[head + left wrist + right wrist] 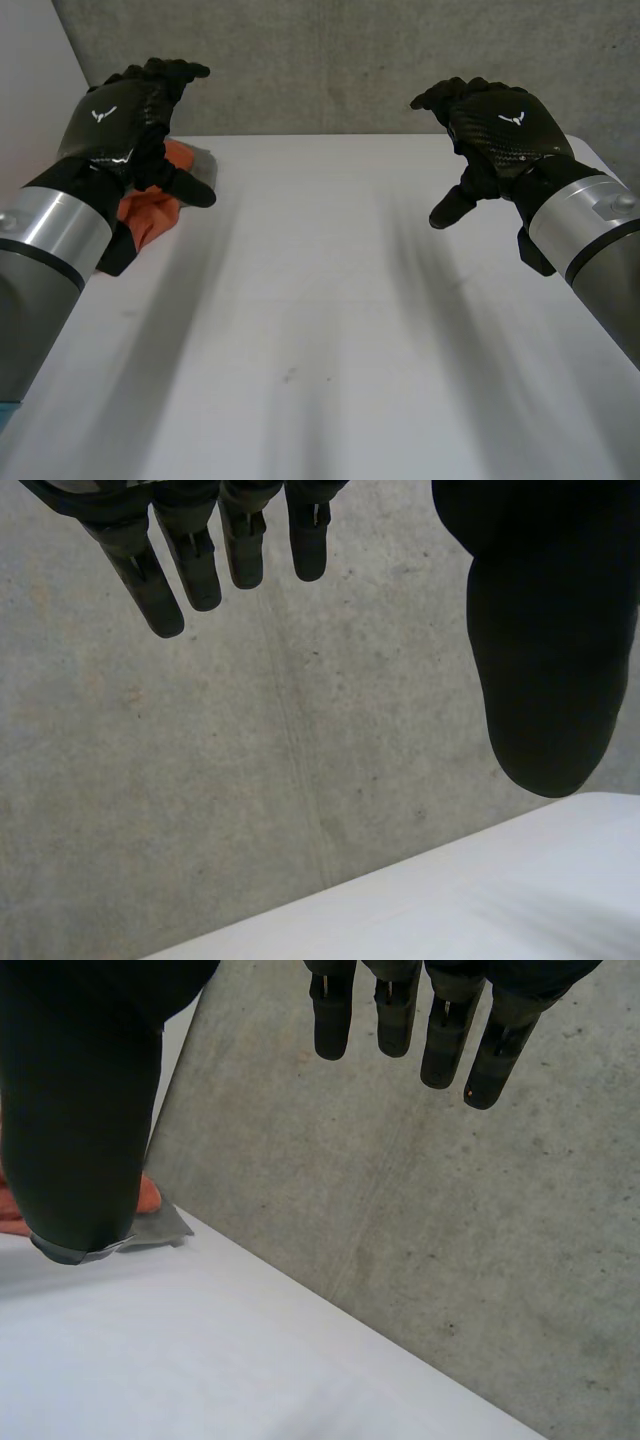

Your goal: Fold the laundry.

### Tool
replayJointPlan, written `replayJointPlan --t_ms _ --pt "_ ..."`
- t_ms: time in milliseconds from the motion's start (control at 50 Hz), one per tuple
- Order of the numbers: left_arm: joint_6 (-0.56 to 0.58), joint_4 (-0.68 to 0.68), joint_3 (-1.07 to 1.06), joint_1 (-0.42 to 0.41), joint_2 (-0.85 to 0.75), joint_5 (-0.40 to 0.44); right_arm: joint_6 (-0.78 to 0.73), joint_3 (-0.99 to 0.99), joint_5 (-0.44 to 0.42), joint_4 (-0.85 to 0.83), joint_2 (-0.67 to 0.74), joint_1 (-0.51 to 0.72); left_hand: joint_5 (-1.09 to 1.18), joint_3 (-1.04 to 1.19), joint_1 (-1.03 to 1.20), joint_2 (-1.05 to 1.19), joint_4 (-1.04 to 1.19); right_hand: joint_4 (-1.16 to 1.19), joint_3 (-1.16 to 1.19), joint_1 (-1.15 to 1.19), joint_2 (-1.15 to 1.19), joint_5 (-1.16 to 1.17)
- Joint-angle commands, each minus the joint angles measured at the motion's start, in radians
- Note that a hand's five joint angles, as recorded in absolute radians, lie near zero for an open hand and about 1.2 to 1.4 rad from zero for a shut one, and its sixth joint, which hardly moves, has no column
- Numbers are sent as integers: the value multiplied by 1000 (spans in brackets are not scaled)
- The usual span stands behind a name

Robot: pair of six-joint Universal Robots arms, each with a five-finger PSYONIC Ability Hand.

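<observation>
Over the table (340, 320), both hands empty; folding not started.
We saw left hand (125, 120) and right hand (500, 125) spread, holding nothing; orange cloth (145, 222) lay bunched by the left hand. We judged a grasp on it due next.

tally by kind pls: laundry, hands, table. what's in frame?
Laundry: 1, an orange cloth at the table's left edge, beside the left hand
Hands: 2, left hand and right hand, both open and holding nothing
Table: 1, white table
Total: 4
The grey bit by the cloth isn't counted; I can't tell if it's separate.
</observation>
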Motion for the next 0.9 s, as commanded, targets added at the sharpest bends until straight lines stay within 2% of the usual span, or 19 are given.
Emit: replayJointPlan --t_ms 20,40,180,360,460,520,560,580,620,640,680,740,800,900 --pt "48 6 51 33 -25 -5 -14 -2 0 1 3 2 -42 -27 -23 -25 -23 -52 -31 -17 -35 -67" --pt "96 7 74 76 -79 -5 -22 -3 -2 1 4 5 -45 -30 -26 -27 -26 -52 -31 -17 -35 -67" --pt "238 13 195 243 -287 4 -66 -3 -2 6 9 14 -46 -31 -26 -28 -27 -52 -31 -17 -35 -67" --pt "327 36 393 369 -648 1 -72 0 -3 6 7 14 -46 -31 -26 -28 -27 -52 -31 -17 -35 -67" --pt "440 140 457 431 -797 1 -72 0 -5 6 9 16 -30 -16 -11 -13 -11 -52 -31 -17 -35 -67" --pt "476 214 474 435 -846 1 -72 0 -5 6 10 16 -4 11 15 13 15 -52 -31 -17 -35 -67" --pt "496 286 484 438 -877 4 -72 0 -5 6 10 16 137 151 156 154 155 -52 -31 -17 -35 -67" --pt "502 329 487 437 -891 4 -74 0 -5 6 12 16 349 364 369 367 368 -52 -31 -17 -35 -67" --pt "502 357 488 438 -898 4 -74 0 -6 4 12 14 553 567 572 570 572 -52 -31 -17 -35 -67" --pt "502 377 490 435 -900 2 -75 0 -5 4 12 14 842 856 861 859 861 -52 -31 -17 -35 -67" --pt "502 383 490 426 -897 4 -83 -2 -5 4 12 13 1174 1189 1193 1192 1193 -52 -31 -17 -35 -67" --pt "499 380 475 409 -886 16 -92 -2 -5 6 12 10 1176 1191 1195 1193 1195 -52 -31 -17 -35 -67" --pt "486 369 429 348 -822 64 -100 -5 -3 6 10 5 1176 1191 1195 1193 1195 -52 -31 -17 -35 -67" --pt "408 346 283 247 -609 113 -98 -15 0 4 10 -1 1176 1191 1195 1193 1195 -52 -31 -17 -35 -67"
